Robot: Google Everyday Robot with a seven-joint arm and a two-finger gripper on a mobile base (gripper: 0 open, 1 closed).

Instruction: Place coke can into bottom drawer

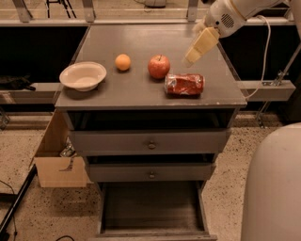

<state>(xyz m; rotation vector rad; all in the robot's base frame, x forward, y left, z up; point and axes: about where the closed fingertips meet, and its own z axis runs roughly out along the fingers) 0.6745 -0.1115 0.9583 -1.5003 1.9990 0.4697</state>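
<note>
So far only the opening is done: the wide grey bottom drawer [150, 207] with its dark wood-grain floor stands pulled out, nothing in it. The white robot arm [230, 14] slants down from the upper right. Its cream gripper [190, 58] hovers above and apart from the small red crumpled metal coke can [184, 84], and I cannot tell whether it is open or closed. The can lies ungrasped on the cabinet top; picking, carrying and releasing remain.

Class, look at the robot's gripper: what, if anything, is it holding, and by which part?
Nothing. The gripper hangs above the cabinet top, apart from the coke can, which lies on its side there.
</note>
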